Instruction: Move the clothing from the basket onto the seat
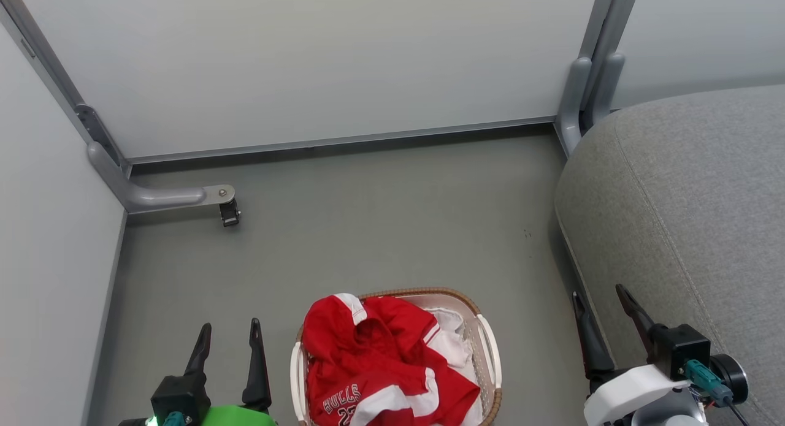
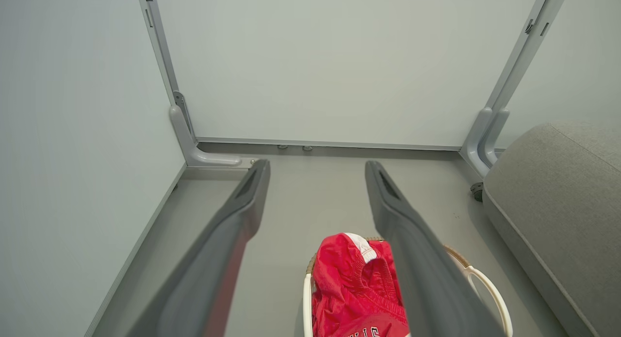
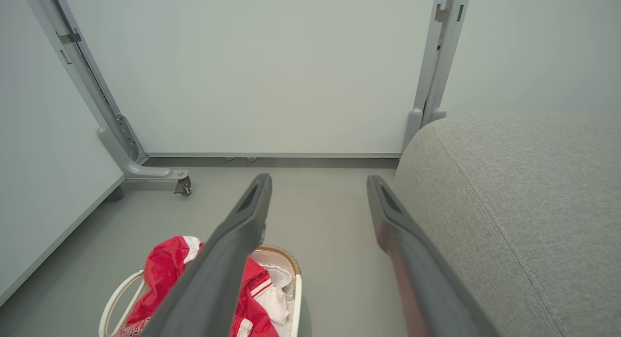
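Note:
The white basket [image 1: 489, 343] with a brown woven rim stands on the floor at the bottom centre, also seen as basket [image 2: 490, 291] and basket [image 3: 116, 300]. Red clothing [image 1: 374, 358] with white trim and "BULLS" lettering is heaped in it, over a white garment [image 1: 452, 335]; the clothing [image 2: 351, 288] and clothing [image 3: 167, 266] show in both wrist views. The grey seat [image 1: 693, 211] fills the right side. My left gripper [image 1: 230, 334] is open, left of the basket. My right gripper [image 1: 602, 300] is open between basket and seat [image 3: 524, 201], holding nothing.
Pale partition panels wall in the area on the far side and left. A grey panel foot with a castor [image 1: 229, 212] juts onto the floor at the left. Another panel post [image 1: 589, 89] stands by the seat's far corner. Grey floor [image 1: 380, 224] lies beyond the basket.

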Motion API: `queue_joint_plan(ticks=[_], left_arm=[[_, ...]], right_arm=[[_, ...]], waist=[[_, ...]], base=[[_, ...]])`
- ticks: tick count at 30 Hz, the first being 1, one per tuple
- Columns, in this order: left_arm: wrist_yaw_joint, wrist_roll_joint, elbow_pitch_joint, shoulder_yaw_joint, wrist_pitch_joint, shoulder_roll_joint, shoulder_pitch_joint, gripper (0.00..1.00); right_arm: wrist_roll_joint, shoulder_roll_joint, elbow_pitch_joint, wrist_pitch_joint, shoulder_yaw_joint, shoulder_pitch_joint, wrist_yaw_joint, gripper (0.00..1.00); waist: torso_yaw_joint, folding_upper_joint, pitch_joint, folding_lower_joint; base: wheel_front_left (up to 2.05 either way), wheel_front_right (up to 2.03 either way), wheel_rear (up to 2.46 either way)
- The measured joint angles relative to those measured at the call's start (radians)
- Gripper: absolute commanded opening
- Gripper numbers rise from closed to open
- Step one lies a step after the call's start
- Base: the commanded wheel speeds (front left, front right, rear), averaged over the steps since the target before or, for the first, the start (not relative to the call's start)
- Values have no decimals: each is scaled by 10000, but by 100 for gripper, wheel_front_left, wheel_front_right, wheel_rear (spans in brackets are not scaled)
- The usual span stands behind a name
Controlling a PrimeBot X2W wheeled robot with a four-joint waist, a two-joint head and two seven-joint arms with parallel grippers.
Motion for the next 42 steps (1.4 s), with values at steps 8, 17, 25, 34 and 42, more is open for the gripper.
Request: queue_joint_plan(ticks=[8,17,25,34,42], left_arm=[[-13,2,-54,-2,0,0,-3,100],[-412,815,-48,-65,0,104,-1313,100],[-876,1390,1016,-564,-6,280,-3648,100],[-1360,1572,4117,-2199,71,188,-5232,100],[-1409,1321,5960,-3695,571,63,-5915,100]], right_arm=[[2,-2,-153,-6,-67,-4,0,100],[-86,-2,-660,-6,-324,-601,0,100],[-282,-4,-1269,-6,-510,-1844,2,100],[-136,-15,-2088,-6,-656,-3089,4,100],[102,-17,-2286,-6,-780,-3523,4,100]], waist=[[-19,0,177,0],[-20,0,1033,0],[-82,0,2473,0],[-407,0,4700,1],[-780,0,6227,2]], base=[[0,0,0],[0,0,0],[0,0,0],[0,0,0],[0,0,0]])
